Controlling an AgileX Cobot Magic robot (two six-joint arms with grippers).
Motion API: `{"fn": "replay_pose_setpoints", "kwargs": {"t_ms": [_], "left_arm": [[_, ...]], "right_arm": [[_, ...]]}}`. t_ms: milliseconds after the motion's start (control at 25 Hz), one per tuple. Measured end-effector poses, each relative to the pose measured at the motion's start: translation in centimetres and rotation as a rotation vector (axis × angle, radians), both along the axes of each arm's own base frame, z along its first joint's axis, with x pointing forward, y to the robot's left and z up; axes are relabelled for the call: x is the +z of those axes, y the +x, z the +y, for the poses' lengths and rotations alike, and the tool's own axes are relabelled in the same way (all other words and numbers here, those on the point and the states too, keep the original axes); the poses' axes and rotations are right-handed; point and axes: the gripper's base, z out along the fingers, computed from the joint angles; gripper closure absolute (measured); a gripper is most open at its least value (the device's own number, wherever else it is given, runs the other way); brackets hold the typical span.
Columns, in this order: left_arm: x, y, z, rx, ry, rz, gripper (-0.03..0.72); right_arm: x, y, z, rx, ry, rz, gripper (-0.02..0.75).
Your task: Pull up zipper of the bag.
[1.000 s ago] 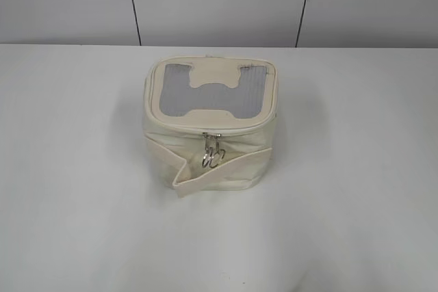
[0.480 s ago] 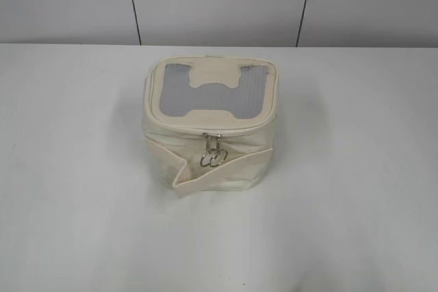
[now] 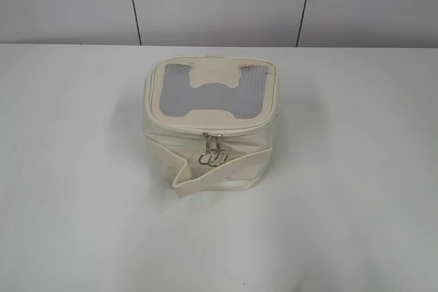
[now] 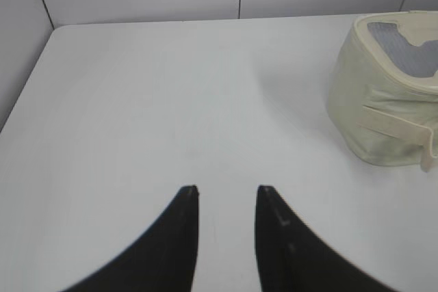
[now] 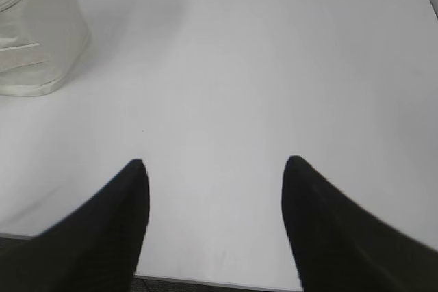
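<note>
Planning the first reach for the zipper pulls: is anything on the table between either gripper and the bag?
Nothing visible. Bare table lies between the left gripper and the bag, and between the right gripper and the bag. The ring pulls hang uncovered on its near face.

The bag (image 3: 211, 124) stands mid-table (image 3: 68, 203), zipper (image 3: 213, 135) pulls front.

Left tool (image 4: 227, 191) fitted with two matte black fingers, curved and tapered to narrow tips, right tool (image 5: 213, 166) with broader, rounded black fingers
</note>
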Motion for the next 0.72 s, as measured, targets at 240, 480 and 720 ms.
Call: {"fn": "replay_pose_setpoints", "kwargs": {"t_ms": [240, 480, 720], "left_arm": [[0.00, -0.01, -0.06, -0.007, 0.001, 0.000, 0.459], [0.00, -0.01, -0.06, -0.008, 0.002, -0.001, 0.459], [0.00, -0.01, -0.06, -0.009, 0.002, -0.001, 0.461]], "right_arm": [[0.00, 0.00, 0.00, 0.000, 0.000, 0.000, 0.251], [0.00, 0.00, 0.00, 0.000, 0.000, 0.000, 0.251], [0.00, 0.00, 0.00, 0.000, 0.000, 0.000, 0.251]]}}
